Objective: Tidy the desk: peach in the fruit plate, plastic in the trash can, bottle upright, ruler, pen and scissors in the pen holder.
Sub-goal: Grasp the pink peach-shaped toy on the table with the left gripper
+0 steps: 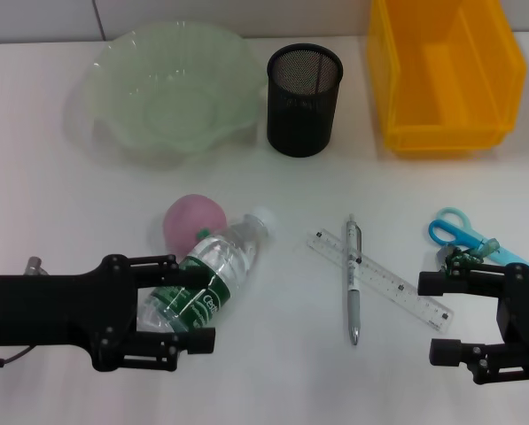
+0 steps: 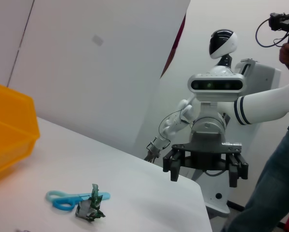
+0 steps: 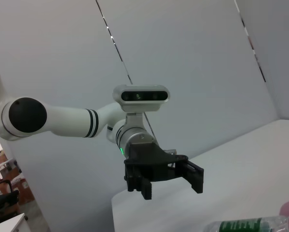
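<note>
Pen lies across ruler.

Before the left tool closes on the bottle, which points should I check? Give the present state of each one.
1. Left tool open, its fingers either side of the bottle: ok.
2. Bottle lying on its side, cap on: ok.
3. Peach close behind the bottle; touching it or not: cannot tell.
4. Pen and ruler apart from the bottle: ok.
5. Right tool open, away from the bottle, near the scissors: ok.
</note>
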You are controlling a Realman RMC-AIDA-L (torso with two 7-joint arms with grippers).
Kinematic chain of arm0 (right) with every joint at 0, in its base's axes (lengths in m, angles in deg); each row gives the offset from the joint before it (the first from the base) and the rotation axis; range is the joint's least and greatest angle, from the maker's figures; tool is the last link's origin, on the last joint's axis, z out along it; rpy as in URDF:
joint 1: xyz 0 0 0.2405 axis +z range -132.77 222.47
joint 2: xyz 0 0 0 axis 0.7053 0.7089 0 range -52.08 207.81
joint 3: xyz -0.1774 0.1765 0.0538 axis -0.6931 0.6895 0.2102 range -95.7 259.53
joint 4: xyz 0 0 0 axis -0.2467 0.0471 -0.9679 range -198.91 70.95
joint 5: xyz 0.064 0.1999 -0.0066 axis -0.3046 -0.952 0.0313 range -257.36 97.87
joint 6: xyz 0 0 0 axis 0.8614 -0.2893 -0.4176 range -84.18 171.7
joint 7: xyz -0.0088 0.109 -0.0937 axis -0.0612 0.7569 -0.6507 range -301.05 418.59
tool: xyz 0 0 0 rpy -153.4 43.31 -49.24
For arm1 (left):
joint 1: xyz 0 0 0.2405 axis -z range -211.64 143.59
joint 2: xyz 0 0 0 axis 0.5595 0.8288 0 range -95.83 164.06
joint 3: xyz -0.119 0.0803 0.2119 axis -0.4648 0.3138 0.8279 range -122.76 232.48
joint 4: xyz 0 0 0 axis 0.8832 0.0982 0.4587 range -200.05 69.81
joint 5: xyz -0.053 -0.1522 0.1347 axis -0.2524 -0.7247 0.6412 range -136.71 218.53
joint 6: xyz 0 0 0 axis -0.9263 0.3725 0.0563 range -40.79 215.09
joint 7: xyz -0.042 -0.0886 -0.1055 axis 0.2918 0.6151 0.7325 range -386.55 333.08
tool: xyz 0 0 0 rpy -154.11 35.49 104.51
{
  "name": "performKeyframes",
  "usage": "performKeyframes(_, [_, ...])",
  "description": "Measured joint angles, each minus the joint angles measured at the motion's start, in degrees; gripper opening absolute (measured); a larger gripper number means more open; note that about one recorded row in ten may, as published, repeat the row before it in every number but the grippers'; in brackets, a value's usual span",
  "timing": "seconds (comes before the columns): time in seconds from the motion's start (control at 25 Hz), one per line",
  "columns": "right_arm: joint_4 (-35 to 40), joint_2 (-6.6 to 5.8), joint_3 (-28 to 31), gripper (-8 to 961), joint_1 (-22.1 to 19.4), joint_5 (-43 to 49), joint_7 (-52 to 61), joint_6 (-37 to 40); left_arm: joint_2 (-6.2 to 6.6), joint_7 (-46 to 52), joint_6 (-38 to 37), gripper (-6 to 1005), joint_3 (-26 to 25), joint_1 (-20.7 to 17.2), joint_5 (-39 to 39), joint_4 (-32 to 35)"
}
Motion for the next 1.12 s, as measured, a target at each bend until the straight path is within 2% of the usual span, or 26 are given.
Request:
performKeyframes(0.68, [0.28,-0.01,0.56,797,1.13,-0.12,0.43,0.29,0.04,0.42,1.11,783,-0.84,0.23,-0.08,-0.09])
performKeyframes(0.84, [0.31,-0.15,0.74,797,0.79,-0.24,0.44,0.12,0.18,6.50,1.17,783,-0.78,1.07,0.08,2.87])
performKeyframes(0.96, [0.32,-0.22,1.24,797,0.13,-0.16,0.37,-0.20,0.18,6.50,1.17,782,-0.78,1.07,0.08,2.87])
performKeyframes(1.04, [0.33,-0.30,2.26,797,-0.51,0.06,0.14,-0.26,0.18,8.36,1.17,782,-0.71,1.36,0.19,4.23])
performKeyframes(1.08, [0.35,-0.33,2.72,797,-0.83,0.12,0.02,-0.27,0.13,16.99,2.03,782,0.37,3.53,0.80,10.85])
performKeyframes(1.12, [0.38,-0.36,3.15,797,-1.18,0.21,-0.17,-0.27,0.12,21.59,3.03,782,1.46,4.89,1.68,14.08])
